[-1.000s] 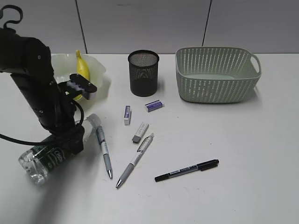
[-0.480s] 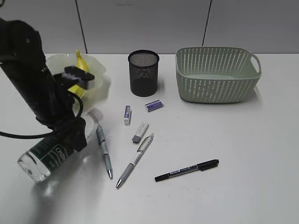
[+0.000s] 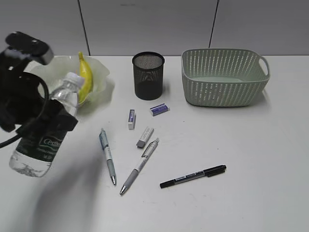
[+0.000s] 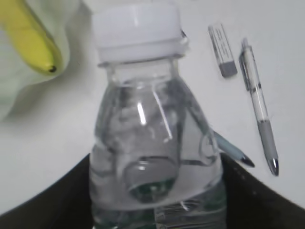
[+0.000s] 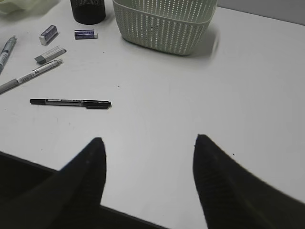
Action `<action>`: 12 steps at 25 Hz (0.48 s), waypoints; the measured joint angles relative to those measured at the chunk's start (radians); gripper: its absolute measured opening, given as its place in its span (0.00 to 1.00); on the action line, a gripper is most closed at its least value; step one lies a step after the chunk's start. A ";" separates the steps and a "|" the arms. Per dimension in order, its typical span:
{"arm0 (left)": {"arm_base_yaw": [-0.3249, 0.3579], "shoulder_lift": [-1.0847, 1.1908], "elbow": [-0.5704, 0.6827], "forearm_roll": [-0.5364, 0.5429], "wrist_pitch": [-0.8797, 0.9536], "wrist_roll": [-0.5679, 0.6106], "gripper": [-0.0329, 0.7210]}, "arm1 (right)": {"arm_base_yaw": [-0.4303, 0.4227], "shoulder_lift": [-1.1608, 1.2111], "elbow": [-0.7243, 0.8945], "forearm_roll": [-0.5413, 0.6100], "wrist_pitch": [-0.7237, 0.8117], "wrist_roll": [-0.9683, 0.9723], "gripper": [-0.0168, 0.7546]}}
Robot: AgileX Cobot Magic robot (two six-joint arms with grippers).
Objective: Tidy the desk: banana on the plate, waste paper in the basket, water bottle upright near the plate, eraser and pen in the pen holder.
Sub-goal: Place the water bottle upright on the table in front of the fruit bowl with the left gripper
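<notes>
**Mei:** Exterior view shows the left gripper (image 3: 41, 126) clamped on the body of the water bottle (image 3: 46, 135). The bottle is off the surface (image 3: 251, 159) and tilted, with the white cap (image 3: 72, 79) pointing up toward the plate (image 3: 99, 72).

**Jonas:** So the step in hand is the bottle one?

**Mei:** I think yes. The banana (image 3: 86, 77) lies already on the plate, so that part looks done. The bottle must now be made upright and put down near the plate.

**Jonas:** What does the next move need?

**Mei:** I judge the arm must turn the bottle until the cap is straight up, then lower it on a free place beside the plate, not on the rim. The base is round and there is water inside, so it should be level before the gripper lets go.

**Jonas:** And the right gripper (image 5: 147, 143)?

**Mei:** Its fingers are apart, holding nothing, above bare surface. The black pen (image 3: 193, 176), the other pens and the erasers lie not yet in the pen holder (image 3: 148, 75). I see no waste paper on the surface; the inside of the basket (image 3: 224, 77) I cannot see fully.
</notes>
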 joint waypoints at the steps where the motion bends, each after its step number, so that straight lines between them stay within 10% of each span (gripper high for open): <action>1: 0.000 -0.050 0.058 -0.029 -0.069 0.000 0.72 | 0.000 0.000 0.000 0.000 0.000 0.000 0.62; 12: 0.000 -0.341 0.315 -0.217 -0.620 -0.012 0.72 | 0.000 0.000 0.000 0.000 0.000 0.000 0.62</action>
